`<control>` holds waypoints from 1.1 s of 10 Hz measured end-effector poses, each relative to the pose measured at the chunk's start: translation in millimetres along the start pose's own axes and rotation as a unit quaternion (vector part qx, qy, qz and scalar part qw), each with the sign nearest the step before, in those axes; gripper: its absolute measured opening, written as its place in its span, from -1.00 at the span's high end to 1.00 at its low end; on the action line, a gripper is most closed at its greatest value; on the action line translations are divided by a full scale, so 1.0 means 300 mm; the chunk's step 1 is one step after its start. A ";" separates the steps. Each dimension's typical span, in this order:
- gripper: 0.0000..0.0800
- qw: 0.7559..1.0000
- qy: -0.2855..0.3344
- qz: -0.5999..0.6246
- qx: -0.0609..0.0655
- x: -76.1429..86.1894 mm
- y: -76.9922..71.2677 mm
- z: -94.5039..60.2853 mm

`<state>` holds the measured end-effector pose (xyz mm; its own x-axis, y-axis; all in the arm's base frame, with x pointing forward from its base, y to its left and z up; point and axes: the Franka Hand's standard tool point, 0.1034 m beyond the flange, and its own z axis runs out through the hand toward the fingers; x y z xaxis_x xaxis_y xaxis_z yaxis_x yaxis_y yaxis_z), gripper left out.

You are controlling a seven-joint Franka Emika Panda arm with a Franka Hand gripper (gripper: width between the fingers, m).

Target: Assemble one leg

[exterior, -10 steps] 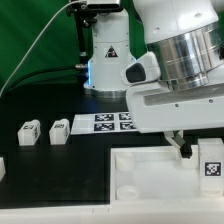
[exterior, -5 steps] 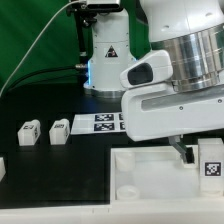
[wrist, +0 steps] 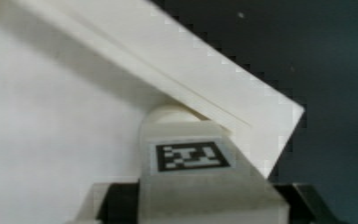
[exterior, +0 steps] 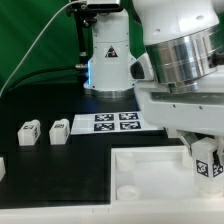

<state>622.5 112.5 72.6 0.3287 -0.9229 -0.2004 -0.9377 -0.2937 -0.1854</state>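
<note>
My gripper (exterior: pixel 205 158) is shut on a leg (exterior: pixel 209 165), a small white block with a black-and-white tag, and holds it over the large white panel (exterior: pixel 150 172) near the panel's corner at the exterior view's right. In the wrist view the leg (wrist: pixel 194 148) sits between my two dark fingers (wrist: pixel 115 202), with the gripper (wrist: pixel 197 204) over the panel's edge (wrist: pixel 105 90). Two more legs (exterior: pixel 28 132) (exterior: pixel 58 131) stand on the black table at the exterior view's left. A further white piece (exterior: pixel 2 167) shows at the far left edge.
The marker board (exterior: pixel 104 123) lies on the table behind the panel. The robot's base (exterior: pixel 108 60) stands at the back, with a cable running off to the exterior view's left. The panel has a raised rim and a corner hole (exterior: pixel 128 190).
The arm's wrist has turned. The leg is now in the grip, at about the same place over the panel's corner.
</note>
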 end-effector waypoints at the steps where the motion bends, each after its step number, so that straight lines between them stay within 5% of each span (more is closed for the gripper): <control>1: 0.25 0.993 -0.011 0.118 0.010 0.004 -0.002 0.003; 4: 0.25 0.990 -0.018 0.139 0.018 0.003 0.001 0.007; 5: 0.05 0.993 -0.018 0.117 0.018 0.003 0.002 0.007; 6: 0.05 0.995 -0.017 0.099 0.017 0.003 0.002 0.007; 8: -0.55 0.993 -0.001 -0.117 -0.008 -0.004 -0.010 -0.005; 11: -0.62 0.941 0.005 -0.339 -0.017 0.002 -0.013 -0.008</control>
<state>626.1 112.4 75.4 0.8514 -0.5232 -0.0376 -0.5163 -0.8233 -0.2360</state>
